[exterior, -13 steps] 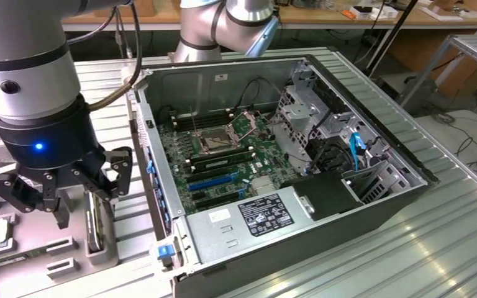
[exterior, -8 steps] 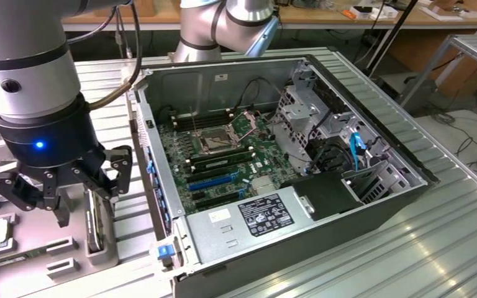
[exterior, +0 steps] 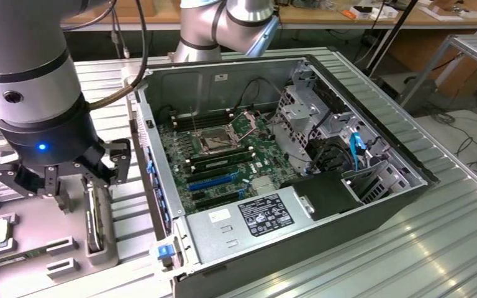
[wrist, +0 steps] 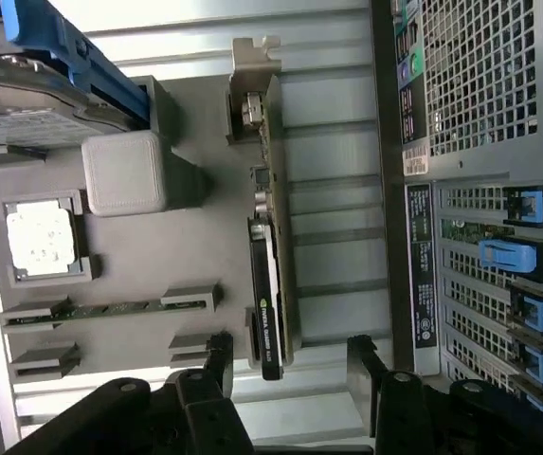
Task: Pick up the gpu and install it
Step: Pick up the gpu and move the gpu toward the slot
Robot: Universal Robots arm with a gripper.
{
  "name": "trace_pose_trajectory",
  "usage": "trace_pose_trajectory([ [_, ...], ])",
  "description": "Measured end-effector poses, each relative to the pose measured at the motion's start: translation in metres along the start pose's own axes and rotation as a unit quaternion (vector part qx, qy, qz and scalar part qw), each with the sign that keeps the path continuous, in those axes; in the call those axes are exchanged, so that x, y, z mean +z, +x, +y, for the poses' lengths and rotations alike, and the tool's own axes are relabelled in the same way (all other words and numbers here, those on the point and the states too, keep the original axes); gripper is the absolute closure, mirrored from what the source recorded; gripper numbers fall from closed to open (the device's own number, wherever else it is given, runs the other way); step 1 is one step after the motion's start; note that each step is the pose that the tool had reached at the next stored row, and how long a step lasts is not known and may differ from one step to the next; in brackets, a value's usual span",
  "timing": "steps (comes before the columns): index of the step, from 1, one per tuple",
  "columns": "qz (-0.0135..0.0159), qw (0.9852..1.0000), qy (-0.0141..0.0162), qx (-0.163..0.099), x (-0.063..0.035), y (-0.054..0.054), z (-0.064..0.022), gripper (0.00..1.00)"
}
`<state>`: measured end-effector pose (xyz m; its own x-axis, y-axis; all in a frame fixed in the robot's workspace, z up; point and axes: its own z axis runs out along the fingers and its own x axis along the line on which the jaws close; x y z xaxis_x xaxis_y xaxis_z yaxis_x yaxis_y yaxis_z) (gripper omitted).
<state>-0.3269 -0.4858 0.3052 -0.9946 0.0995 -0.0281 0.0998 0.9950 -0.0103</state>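
Hovering over thin, edge-up gpu [wrist: 273,275] — black end effector [wrist: 290,355], jaws spread.

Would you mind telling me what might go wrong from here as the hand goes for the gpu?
1. The gpu stands on its thin edge in the grey holder, nearer one finger of the open hand; an uneven close may tilt it.
2. The computer case stands close beside the holder, so the card's silver bracket could catch on its wall.
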Motion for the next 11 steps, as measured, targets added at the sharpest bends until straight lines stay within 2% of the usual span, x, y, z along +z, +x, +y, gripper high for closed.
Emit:
trace_pose_trajectory([
  [1,0.0015,0.9999,-0.0152,0.002,0.0000,0.000,0.0000,0.40],
  [2,0.0025,0.9997,-0.0244,0.003,0.0001,0.000,-0.0002,0.40],
  [5,0.0036,0.9993,-0.0357,0.006,0.0011,0.000,-0.0010,0.40],
  [6,0.0035,0.9993,-0.0364,0.006,0.0031,0.000,-0.0017,0.40],
  [9,0.0037,0.9993,-0.0356,0.006,0.0048,0.000,-0.0034,0.40],
  [11,0.0036,0.9993,-0.0357,0.006,0.0108,0.001,-0.0037,0.40],
])
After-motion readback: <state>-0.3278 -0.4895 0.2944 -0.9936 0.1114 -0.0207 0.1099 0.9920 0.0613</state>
